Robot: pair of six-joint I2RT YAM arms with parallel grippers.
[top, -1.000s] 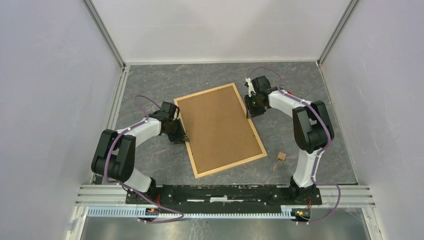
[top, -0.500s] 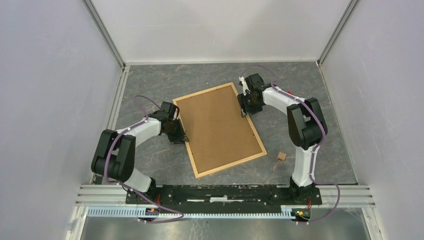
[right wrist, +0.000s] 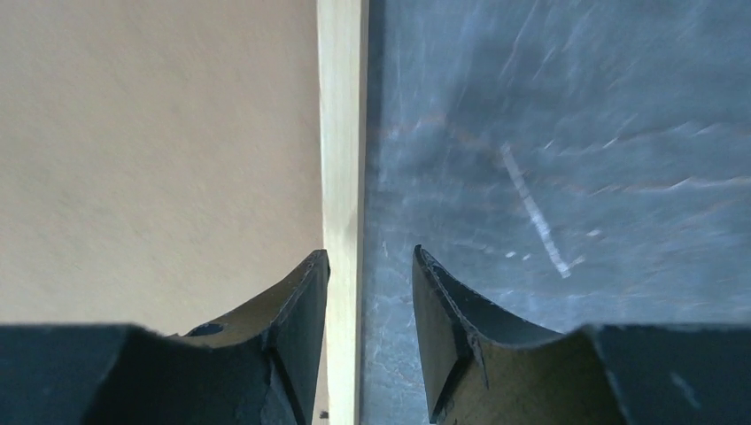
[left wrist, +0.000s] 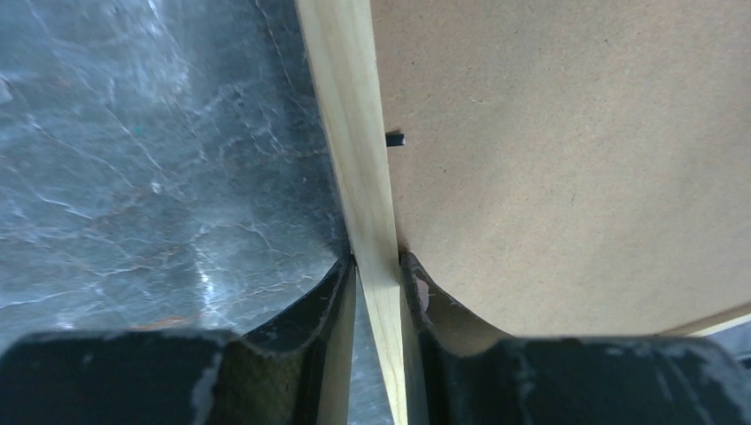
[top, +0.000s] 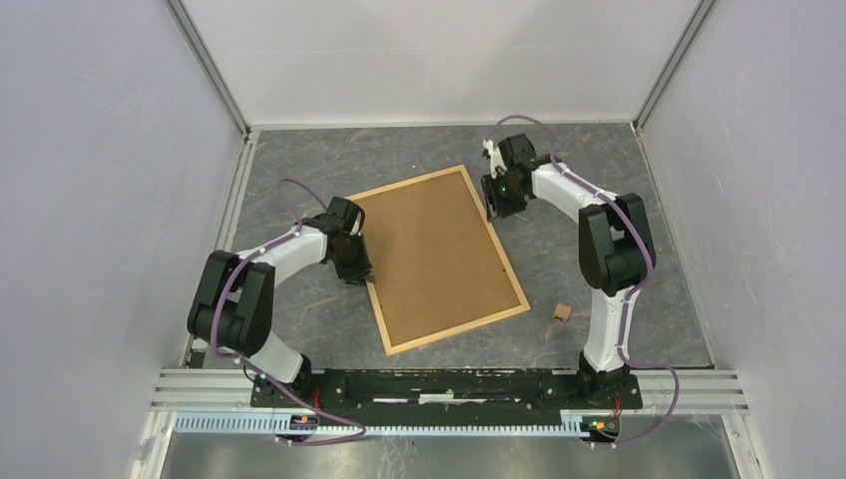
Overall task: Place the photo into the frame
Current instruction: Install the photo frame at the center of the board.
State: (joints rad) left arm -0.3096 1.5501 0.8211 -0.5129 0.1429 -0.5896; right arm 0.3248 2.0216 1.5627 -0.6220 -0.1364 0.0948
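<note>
The frame lies flat on the grey marbled tabletop, back side up, near the middle between the two arms. It sits askew, with its long sides running from the far left toward the near right. Its brown back panel faces up, edged all round by a thin strip of pale wood.

The left tool reaches in at the frame's left long side, a little past halfway toward the near end. In the left wrist view its two dark fingers pinch that pale strip, one on the tabletop side and one on the panel side, both pressed against the wood. A small black tab lies on the panel just beside the strip, farther along from the grip.

The right tool is at the opposite long side, near the far right corner. It is spread. In the right wrist view it straddles the strip there, one finger over the panel at the wood's inner edge and the other out over the tabletop, apart from the wood.

A small brown block sits on the tabletop just beyond the frame's near right corner.
</note>
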